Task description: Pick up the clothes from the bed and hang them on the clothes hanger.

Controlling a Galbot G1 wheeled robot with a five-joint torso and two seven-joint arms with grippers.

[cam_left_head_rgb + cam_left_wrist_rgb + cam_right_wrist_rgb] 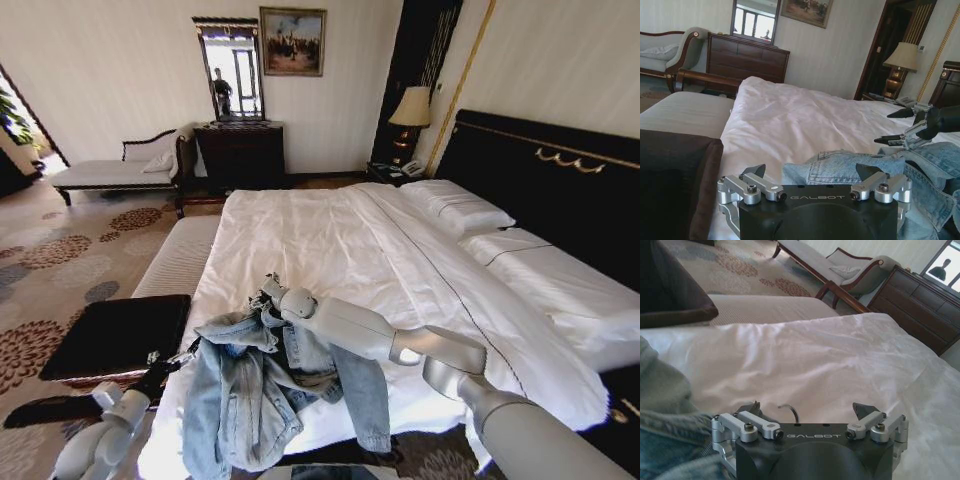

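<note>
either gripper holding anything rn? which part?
Nothing held. Left gripper is open at the denim jacket's edge; right gripper is open above the hanger hook.

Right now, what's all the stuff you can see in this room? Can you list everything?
denim jacket: one, light blue, crumpled at the foot of the bed
bed: one, white sheets, black headboard
pillows: two, white, by the headboard
hanger hook: one, thin metal, on the sheet
bench: one, pale, beside the bed
dark case: one, black, on the bench's near end
dresser: one, dark wood, under a mirror
chaise longue: one, pale
lamp: one, cream shade
left gripper: open, at the jacket's edge
right gripper: open, over the jacket's collar end
</note>
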